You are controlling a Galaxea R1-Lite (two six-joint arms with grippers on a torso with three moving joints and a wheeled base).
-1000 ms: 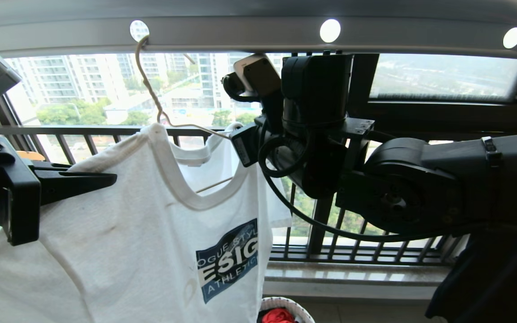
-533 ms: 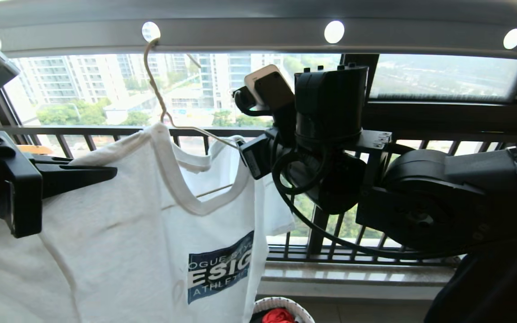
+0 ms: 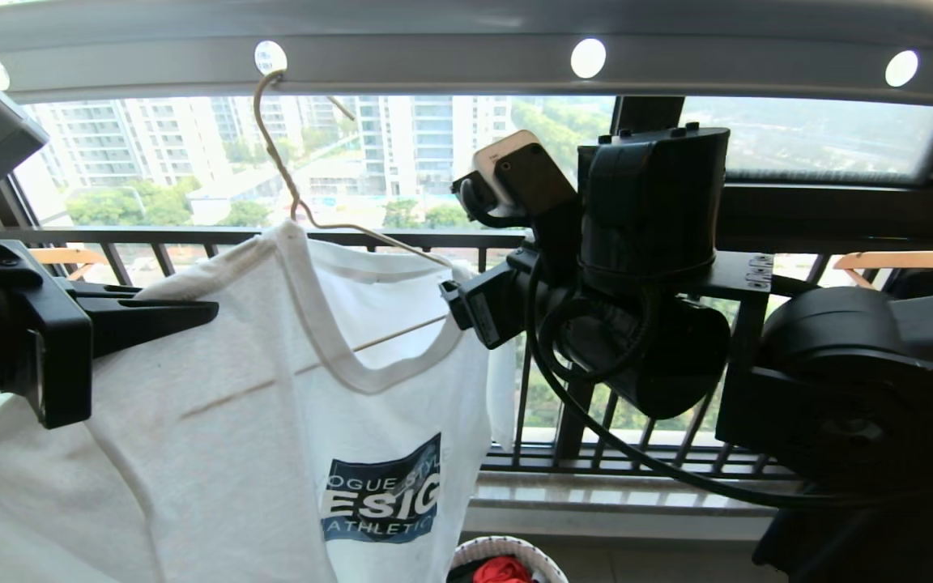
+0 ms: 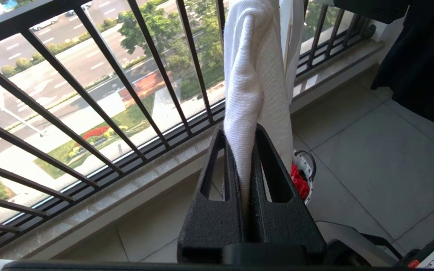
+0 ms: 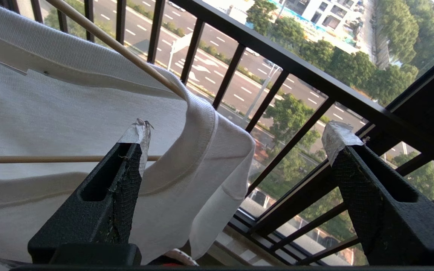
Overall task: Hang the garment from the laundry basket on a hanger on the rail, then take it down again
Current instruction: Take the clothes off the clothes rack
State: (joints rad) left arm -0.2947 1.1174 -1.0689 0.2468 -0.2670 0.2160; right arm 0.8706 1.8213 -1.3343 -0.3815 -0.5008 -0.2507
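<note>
The white T-shirt (image 3: 256, 421) is draped on the thin cream wire hanger (image 3: 288, 186), whose hook is seated in a round hole of the grey perforated rail (image 3: 434, 69). One shoulder of the shirt is pinched by the left gripper (image 4: 249, 180), jaws pressed together on a fold of knit cloth. The right gripper (image 5: 236, 139) is seen with jaws spread wide and empty, just beside the other shoulder, where the collar is lapped over the hanger's arm. The step in hand is judged to be seating the shirt evenly on the hanger. It is best done by slackening the left pinch only once that shoulder is laid over the wire; a sideways tug should be avoided, since the hook is shallow in its hole and the wire is thin and springy, so it can be swung or lifted out. The right arm should be kept clear of the collar. The cloth is soft ribbed cotton with a thicker banded neckline, likely to slide on smooth wire. The navy logo print (image 3: 381, 498) is on the front, hanging low. The laundry basket (image 3: 507, 559), round with a white woven rim, is on the floor below, red cloth (image 3: 503, 571) inside. The gripper fingers are black, wedge-shaped, rough-textured, with taped tips on the right pair.
</note>
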